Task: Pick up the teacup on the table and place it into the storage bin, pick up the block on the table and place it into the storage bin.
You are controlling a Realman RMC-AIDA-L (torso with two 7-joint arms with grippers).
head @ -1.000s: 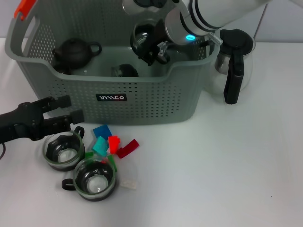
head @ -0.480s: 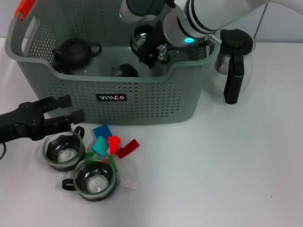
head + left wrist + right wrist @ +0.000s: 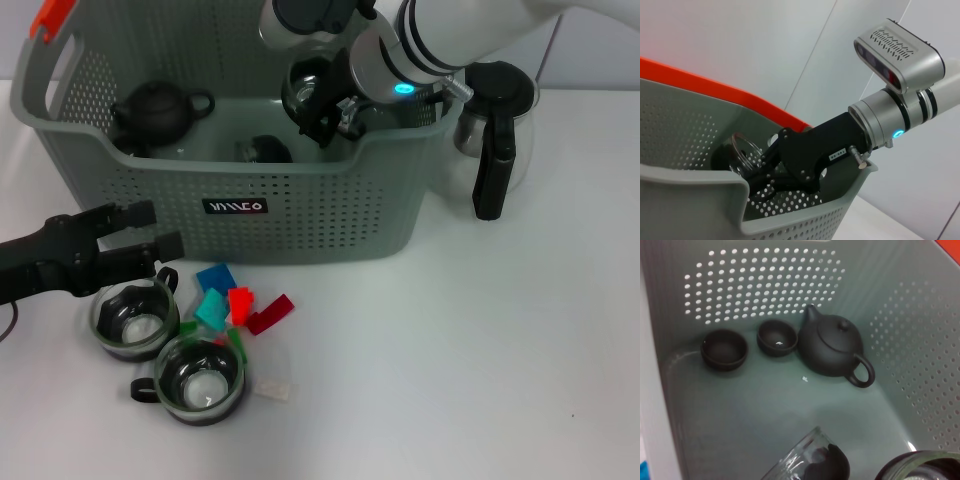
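My right gripper is shut on a glass teacup and holds it over the right inside of the grey storage bin. The left wrist view shows its black fingers gripping that cup inside the bin's wall. The cup's rim shows in the right wrist view. Two more glass teacups stand on the table in front of the bin. Coloured blocks lie beside them: blue, teal, red. My left gripper is open, just above the left teacup.
Inside the bin are a black teapot and two small dark cups. A glass pitcher with a black handle stands right of the bin. An orange clip sits on the bin's left handle.
My right gripper with the glass teacup has shifted slightly right over the bin. My left gripper has barely moved.
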